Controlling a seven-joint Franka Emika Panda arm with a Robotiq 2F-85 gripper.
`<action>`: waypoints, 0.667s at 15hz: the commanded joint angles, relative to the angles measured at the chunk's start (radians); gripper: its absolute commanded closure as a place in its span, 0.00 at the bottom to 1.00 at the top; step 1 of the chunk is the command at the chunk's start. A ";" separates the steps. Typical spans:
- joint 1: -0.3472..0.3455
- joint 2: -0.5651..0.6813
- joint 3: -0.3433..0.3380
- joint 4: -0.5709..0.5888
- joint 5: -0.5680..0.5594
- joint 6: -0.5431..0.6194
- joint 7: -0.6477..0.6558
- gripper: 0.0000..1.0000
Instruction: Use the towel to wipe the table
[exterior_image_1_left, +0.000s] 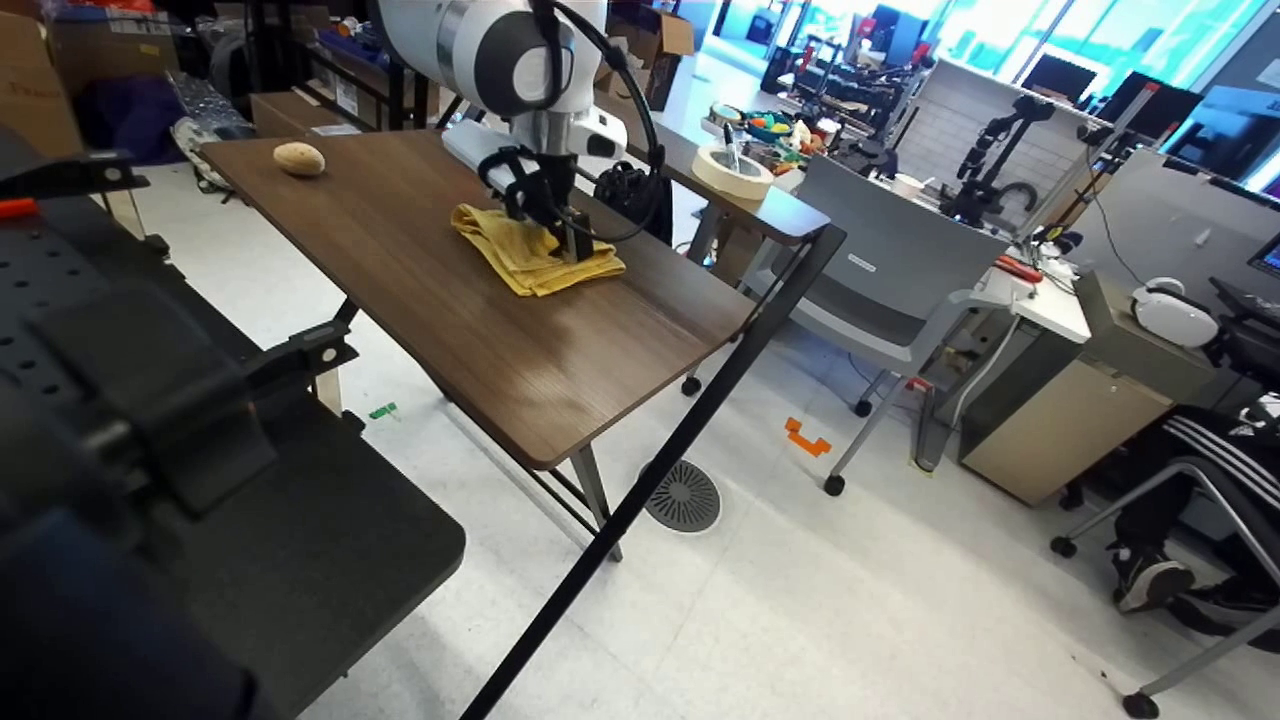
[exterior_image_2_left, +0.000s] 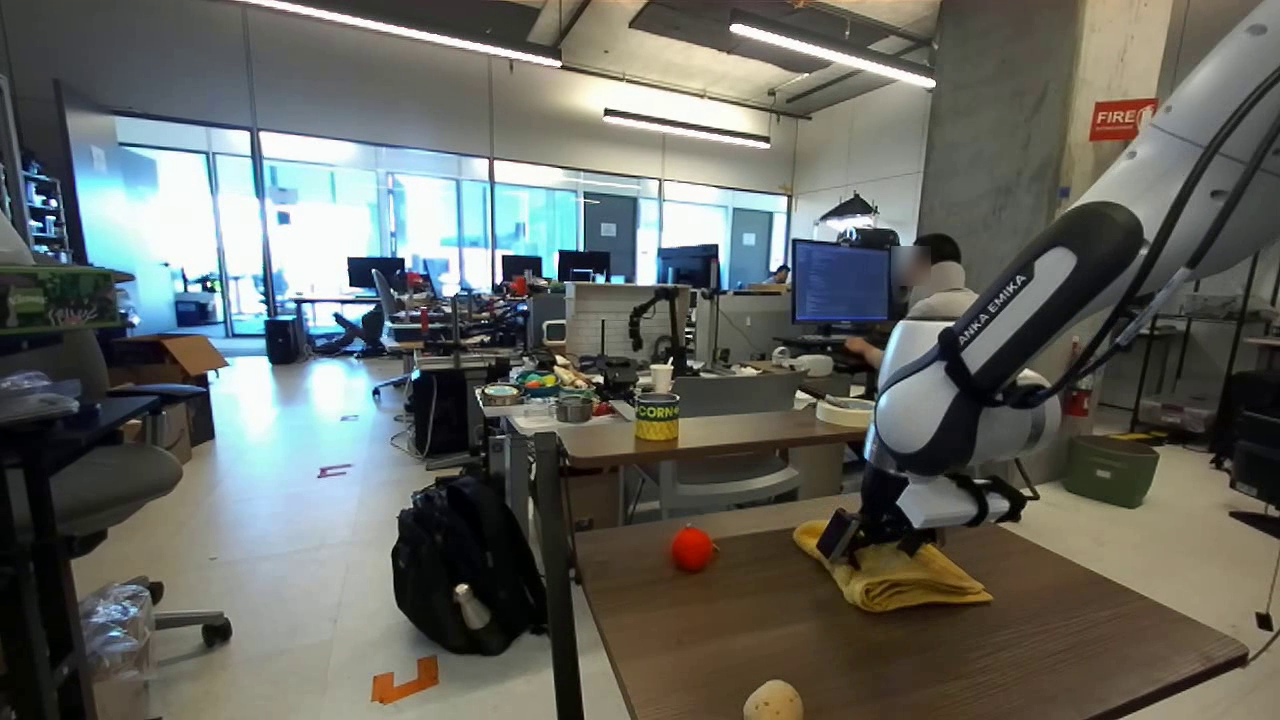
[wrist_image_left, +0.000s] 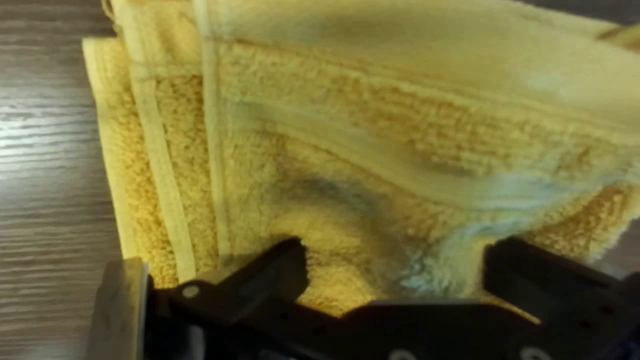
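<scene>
The towel (exterior_image_1_left: 535, 258) is a folded mustard-yellow cloth lying flat on the dark brown table (exterior_image_1_left: 470, 330), and it shows in an exterior view (exterior_image_2_left: 900, 585) too. In the wrist view the towel (wrist_image_left: 350, 145) fills most of the picture, with layered hems at its left. My gripper (exterior_image_1_left: 572, 240) points down onto the towel in both exterior views. In the wrist view my gripper (wrist_image_left: 393, 260) has its black fingertips well apart. Bulged, wrinkled cloth lies between them, and they touch or press into it. The tips' lowest parts are hard to make out.
A tan, potato-like object (exterior_image_1_left: 300, 158) lies on the table, also visible in an exterior view (exterior_image_2_left: 773, 700). A red-orange ball (exterior_image_2_left: 692, 549) sits near the table's edge. Beyond, a narrow brown surface bears a can (exterior_image_2_left: 657, 415) and a tape roll (exterior_image_1_left: 733, 173).
</scene>
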 joint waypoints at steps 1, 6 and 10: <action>0.005 -0.020 0.008 -0.031 -0.008 0.012 -0.017 0.00; 0.009 -0.073 0.012 -0.100 -0.016 0.024 -0.042 0.00; -0.110 -0.148 0.124 -0.188 0.035 0.084 -0.142 0.00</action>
